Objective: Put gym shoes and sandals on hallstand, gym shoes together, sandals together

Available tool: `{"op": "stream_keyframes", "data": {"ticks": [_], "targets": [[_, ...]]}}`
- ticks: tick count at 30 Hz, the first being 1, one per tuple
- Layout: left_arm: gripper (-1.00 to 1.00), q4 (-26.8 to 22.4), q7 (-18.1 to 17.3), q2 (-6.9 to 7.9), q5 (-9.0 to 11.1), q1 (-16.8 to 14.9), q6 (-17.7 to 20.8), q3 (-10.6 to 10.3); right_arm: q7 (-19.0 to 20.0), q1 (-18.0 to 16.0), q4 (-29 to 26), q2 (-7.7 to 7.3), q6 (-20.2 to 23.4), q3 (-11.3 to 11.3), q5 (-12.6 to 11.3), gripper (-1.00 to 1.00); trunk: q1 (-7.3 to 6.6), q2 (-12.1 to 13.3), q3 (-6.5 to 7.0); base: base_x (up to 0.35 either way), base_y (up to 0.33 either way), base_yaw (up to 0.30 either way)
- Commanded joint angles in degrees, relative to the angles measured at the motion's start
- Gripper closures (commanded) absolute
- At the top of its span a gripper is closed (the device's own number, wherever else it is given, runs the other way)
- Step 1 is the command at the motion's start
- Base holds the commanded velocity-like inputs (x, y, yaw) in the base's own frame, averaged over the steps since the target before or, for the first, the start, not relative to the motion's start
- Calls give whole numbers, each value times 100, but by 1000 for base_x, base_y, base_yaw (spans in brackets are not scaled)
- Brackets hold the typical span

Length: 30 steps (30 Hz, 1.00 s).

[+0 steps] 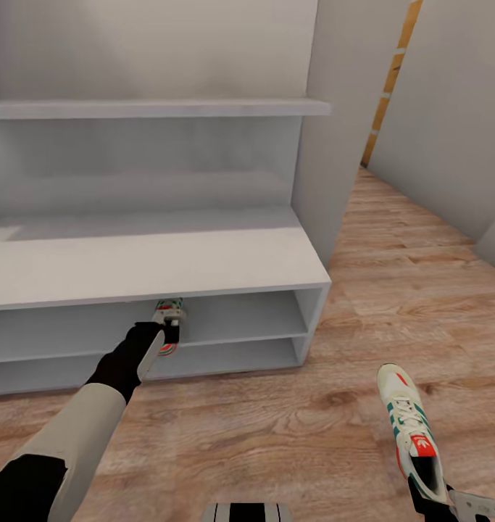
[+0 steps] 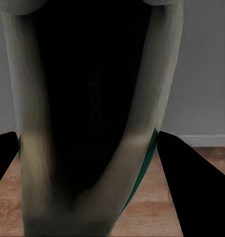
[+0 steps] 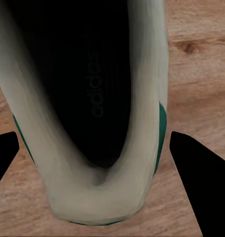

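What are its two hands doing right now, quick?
Left gripper: closed on a sneaker, at the shoe rack.
Right gripper: closed on the other sneaker, above the floor.

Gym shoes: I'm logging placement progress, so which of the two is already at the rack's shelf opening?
The gym shoe in the left gripper, held at the hallstand's upper shelf opening. The other gym shoe hangs over the corridor floor in the right gripper.

The hallstand's [image 1: 204,254] top board overhangs the upper shelf opening [image 1: 240,319] closely; the corridor floor [image 1: 290,428] in front lies open, with wall panel [image 1: 334,145] rightward
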Motion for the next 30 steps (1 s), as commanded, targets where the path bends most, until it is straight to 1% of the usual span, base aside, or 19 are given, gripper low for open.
{"op": "stream_keyframes", "data": {"ticks": [1, 8, 14, 23, 30], "targets": [[100, 314, 48, 12, 37, 2, 16, -31, 25, -10, -9, 5, -37, -32, 50, 100, 3, 0, -5, 117, 0, 0], [100, 308, 47, 24, 37, 4, 16, -5, 25, -10, -9, 5, -37, -31, 50, 100, 3, 0, -5, 39, 0, 0], [100, 312, 47, 33, 37, 5, 9, 0, 25, -10, -9, 5, -37, -34, 50, 100, 3, 0, -5, 184, 0, 0], [100, 307, 47, 40, 37, 5, 7, 2, 25, -10, -9, 5, -37, -39, 50, 100, 3, 0, -5, 27, 0, 0], [100, 304, 47, 52, 40, 5, 1, 6, 25, -10, -9, 5, -37, -40, 50, 100, 3, 0, -5, 86, 0, 0]]}}
